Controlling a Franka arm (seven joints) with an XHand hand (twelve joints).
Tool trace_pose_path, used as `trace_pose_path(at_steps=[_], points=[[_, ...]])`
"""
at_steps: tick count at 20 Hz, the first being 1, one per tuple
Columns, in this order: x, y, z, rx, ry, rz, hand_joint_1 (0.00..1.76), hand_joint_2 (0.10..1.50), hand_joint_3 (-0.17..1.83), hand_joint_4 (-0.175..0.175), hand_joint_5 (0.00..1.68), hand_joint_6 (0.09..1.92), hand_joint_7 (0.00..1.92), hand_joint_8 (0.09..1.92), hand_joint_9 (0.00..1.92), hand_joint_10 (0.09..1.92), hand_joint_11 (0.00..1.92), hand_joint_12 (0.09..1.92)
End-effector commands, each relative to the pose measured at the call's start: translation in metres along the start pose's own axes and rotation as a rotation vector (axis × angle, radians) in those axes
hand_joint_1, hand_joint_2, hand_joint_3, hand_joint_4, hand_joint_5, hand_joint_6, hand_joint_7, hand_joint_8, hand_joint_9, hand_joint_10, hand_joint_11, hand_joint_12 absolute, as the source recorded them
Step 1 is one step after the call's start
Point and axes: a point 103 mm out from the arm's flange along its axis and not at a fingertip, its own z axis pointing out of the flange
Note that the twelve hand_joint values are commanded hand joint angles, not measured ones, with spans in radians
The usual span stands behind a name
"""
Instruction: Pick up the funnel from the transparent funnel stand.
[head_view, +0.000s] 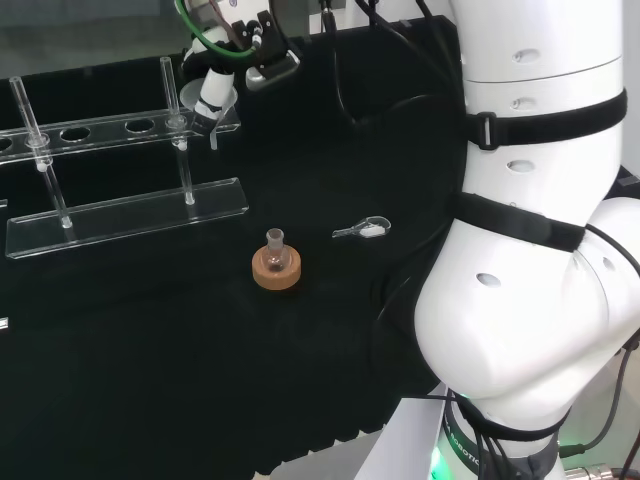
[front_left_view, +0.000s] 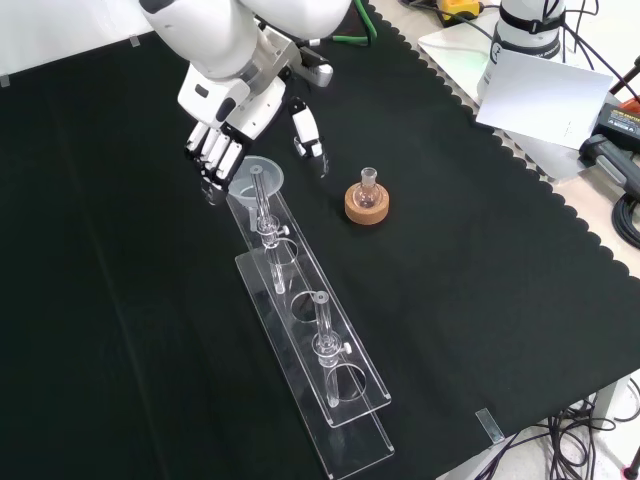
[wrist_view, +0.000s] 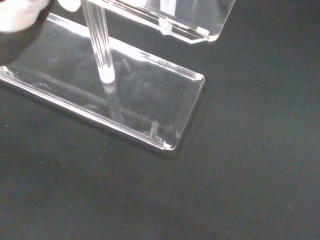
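The clear funnel (front_left_view: 258, 177) sits in the end hole of the transparent funnel stand (front_left_view: 318, 352), at the end nearest the arm. My hand (front_left_view: 232, 105) hangs just over that end. Its fingers (front_left_view: 214, 155) point down beside the funnel's rim, and the thumb (front_left_view: 308, 135) is spread off on the other side. The hand is open and I cannot tell whether it touches the funnel. In the head view the hand (head_view: 215, 98) is at the stand's (head_view: 130, 213) right end, by the funnel's rim (head_view: 189, 95). The wrist view looks down on the stand's base plate (wrist_view: 135, 100) and a post (wrist_view: 101, 50).
A small glass flask on a cork ring (front_left_view: 366, 201) stands to the right of the stand in the front view, and also appears in the head view (head_view: 276, 268). A small clear glass piece with a narrow neck lies on the cloth. The arm's white links (head_view: 540, 250) fill the right of the head view.
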Motion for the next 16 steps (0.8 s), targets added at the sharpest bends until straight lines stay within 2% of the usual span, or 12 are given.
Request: trace_pose_path(at_steps=[1, 7, 16], points=[[-0.001, 0.007, 0.004, 0.005, 0.009, 0.01, 0.7, 0.49, 0.37, -0.028, 0.15, 0.09, 0.15, 0.55, 0.3, 0.66, 0.04, 1.52], [-0.007, 0.013, -0.003, 0.019, -0.01, 0.027, 0.71, 0.49, 0.38, -0.025, 0.16, 0.09, 0.17, 0.56, 0.3, 0.67, 0.04, 1.52], [-0.011, 0.021, -0.005, 0.057, -0.024, 0.016, 0.72, 0.49, 0.4, -0.017, 0.2, 0.09, 0.19, 0.57, 0.31, 0.68, 0.04, 1.51]])
